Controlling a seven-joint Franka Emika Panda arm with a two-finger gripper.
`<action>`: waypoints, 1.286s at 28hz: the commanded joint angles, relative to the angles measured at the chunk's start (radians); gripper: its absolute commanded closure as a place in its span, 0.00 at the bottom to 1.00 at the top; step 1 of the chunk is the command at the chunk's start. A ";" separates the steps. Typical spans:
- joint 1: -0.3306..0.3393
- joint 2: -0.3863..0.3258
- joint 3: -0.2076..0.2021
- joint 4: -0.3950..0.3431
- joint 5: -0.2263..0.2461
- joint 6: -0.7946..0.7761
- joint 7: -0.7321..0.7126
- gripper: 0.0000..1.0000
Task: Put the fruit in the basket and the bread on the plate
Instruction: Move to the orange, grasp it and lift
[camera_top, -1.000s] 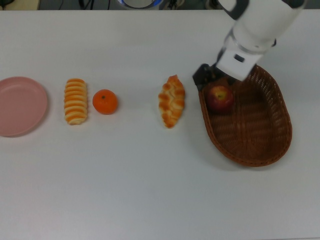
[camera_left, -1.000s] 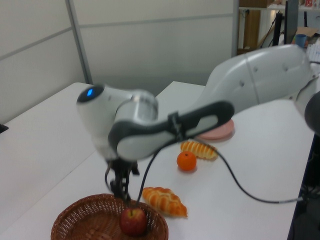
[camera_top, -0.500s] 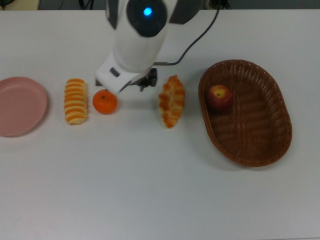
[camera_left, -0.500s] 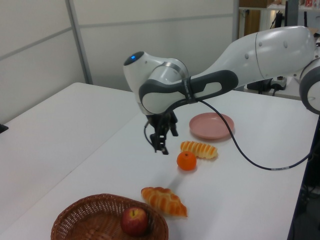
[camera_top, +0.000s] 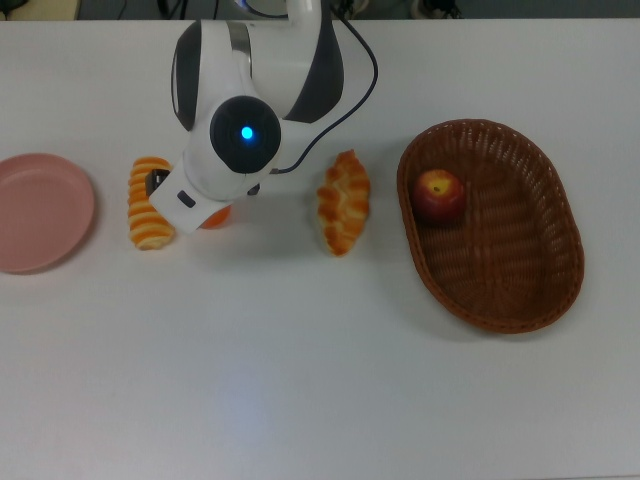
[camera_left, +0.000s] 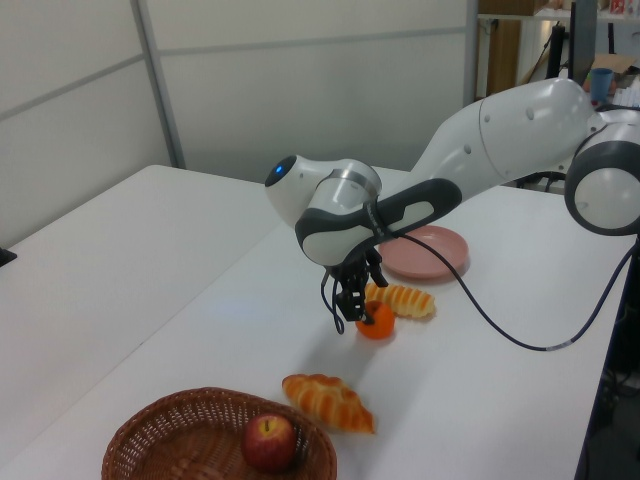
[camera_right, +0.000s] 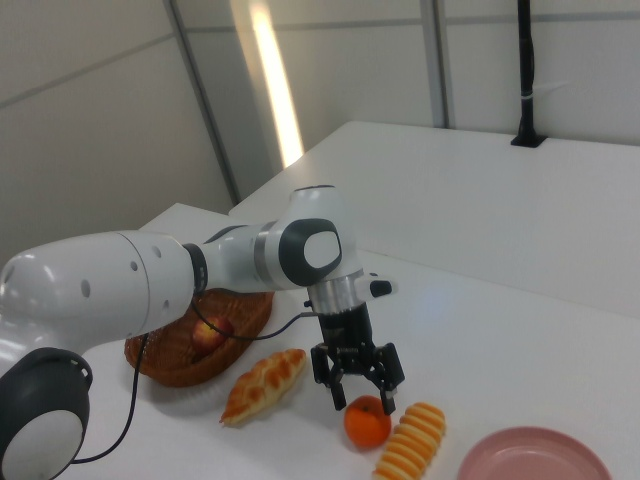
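The orange (camera_right: 367, 423) lies on the white table between the striped loaf (camera_right: 410, 452) and the braided croissant (camera_right: 263, 384). My gripper (camera_right: 362, 395) hangs open right over the orange, a fingertip on either side of its top. In the top view the arm covers the gripper and most of the orange (camera_top: 215, 218). The left view shows the gripper (camera_left: 355, 318) low against the orange (camera_left: 378, 322). The dark red apple (camera_top: 439, 195) rests inside the wicker basket (camera_top: 500, 320) at the top view's right. At the top view's left edge lies the pink plate (camera_top: 40, 212) with nothing on it.
The loaf (camera_top: 145, 215) lies just beside the orange on the plate's side, partly under the arm. The croissant (camera_top: 343, 203) lies between the orange and the basket. A black cable trails from the arm toward the table's far edge.
The arm has left the basket, with the apple still in it, and swung across the top view to the left, past the croissant. It has come down over the orange.
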 joint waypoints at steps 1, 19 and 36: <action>-0.002 0.008 0.002 -0.010 -0.022 0.023 -0.020 0.00; 0.009 0.026 0.010 -0.007 -0.046 0.023 -0.021 1.00; 0.231 -0.049 0.099 0.114 0.107 0.139 0.066 1.00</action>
